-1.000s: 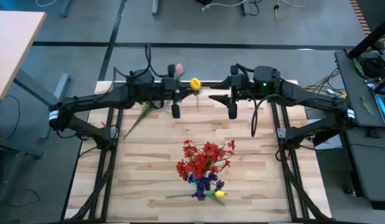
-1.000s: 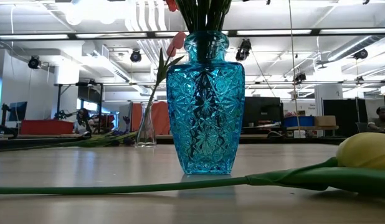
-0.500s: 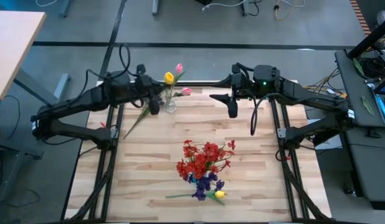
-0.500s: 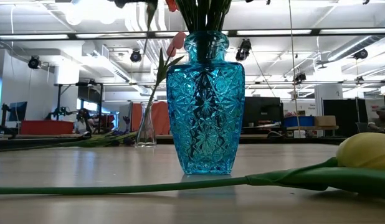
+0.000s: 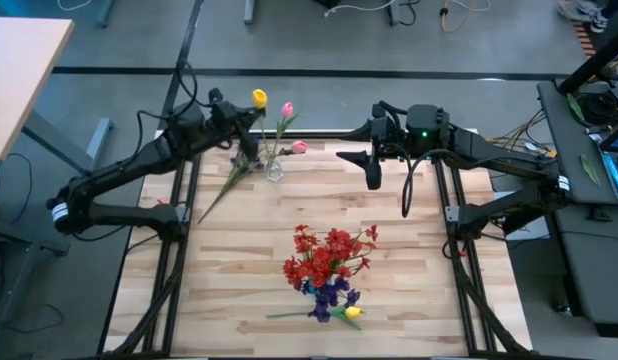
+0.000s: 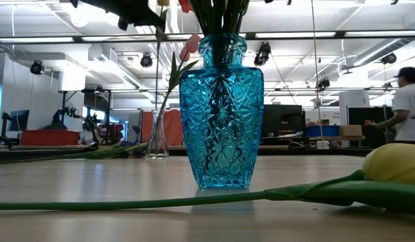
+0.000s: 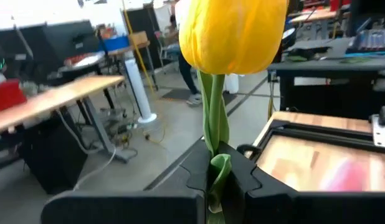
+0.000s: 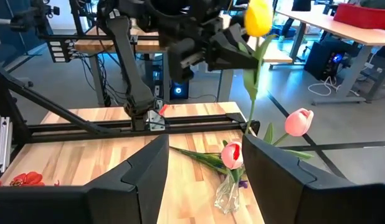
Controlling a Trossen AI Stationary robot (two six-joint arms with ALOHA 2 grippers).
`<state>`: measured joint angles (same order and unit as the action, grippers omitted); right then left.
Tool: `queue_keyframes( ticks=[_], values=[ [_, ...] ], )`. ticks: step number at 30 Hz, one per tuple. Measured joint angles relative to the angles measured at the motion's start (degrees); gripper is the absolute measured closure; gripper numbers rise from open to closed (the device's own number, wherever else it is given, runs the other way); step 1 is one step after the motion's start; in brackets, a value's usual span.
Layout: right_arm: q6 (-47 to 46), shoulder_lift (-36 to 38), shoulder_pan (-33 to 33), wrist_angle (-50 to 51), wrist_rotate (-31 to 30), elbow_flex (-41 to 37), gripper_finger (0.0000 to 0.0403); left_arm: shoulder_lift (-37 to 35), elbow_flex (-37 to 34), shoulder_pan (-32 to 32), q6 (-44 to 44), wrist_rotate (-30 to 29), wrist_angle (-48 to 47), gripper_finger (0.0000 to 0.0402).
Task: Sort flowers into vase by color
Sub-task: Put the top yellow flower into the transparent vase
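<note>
Yellow tulip [image 5: 259,97] is clamped by its stem in the left gripper [image 5: 241,128] and held upright with its lower end already in the small clear vase [image 5: 275,170] of pink tulips [image 5: 286,108], while the right gripper [image 5: 373,171], fingers apart and empty, is parked nearby.

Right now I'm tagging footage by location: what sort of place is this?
Probably an open-plan robotics lab or workshop: rows of desks with computers and cables, ceiling strip lights, and a person walking behind the wooden table.
</note>
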<state>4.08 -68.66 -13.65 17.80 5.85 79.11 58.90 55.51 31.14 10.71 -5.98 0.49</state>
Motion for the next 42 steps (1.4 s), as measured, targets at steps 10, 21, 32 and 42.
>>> queue_keyframes(
  ticks=[10,21,32,42],
  values=[
    [0.1,0.0,0.0,0.4,0.0,0.0,0.0206,3.0,0.0,2.1,-2.8,1.0,0.0,0.0396],
    [0.4,0.0,0.0,0.7,0.0,0.0,0.0206,2.9,0.0,2.1,-3.1,1.1,-3.0,0.0289],
    [0.4,0.0,0.0,1.7,0.0,0.0,0.0206,-1.2,0.0,2.0,-4.5,0.5,-15.0,0.0213],
    [0.4,0.0,0.0,1.7,0.0,0.0,0.0206,-2.0,0.0,2.0,-8.3,-2.8,-24.4,0.0130]
  ],
)
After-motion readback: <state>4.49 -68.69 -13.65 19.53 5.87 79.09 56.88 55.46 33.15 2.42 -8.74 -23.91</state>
